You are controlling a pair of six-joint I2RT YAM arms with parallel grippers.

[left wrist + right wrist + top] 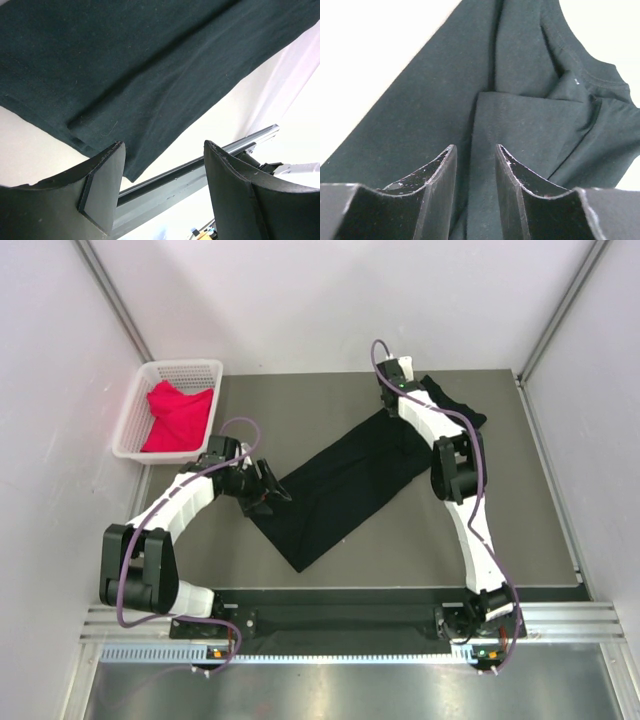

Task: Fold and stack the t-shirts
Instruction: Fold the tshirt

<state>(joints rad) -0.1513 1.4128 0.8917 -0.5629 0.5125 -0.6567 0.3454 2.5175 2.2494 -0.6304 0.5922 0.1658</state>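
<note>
The black t-shirt (340, 485) lies diagonally between my left fingers (102, 185), wide apart at its hem, and right fingers (437, 182), narrowly apart over its collar.

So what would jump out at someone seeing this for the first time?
A black t-shirt lies slanted across the middle of the table, the left gripper at its left edge, the right gripper over its collar end. Far left, a red-pink t-shirt sits bunched in a white basket.
</note>
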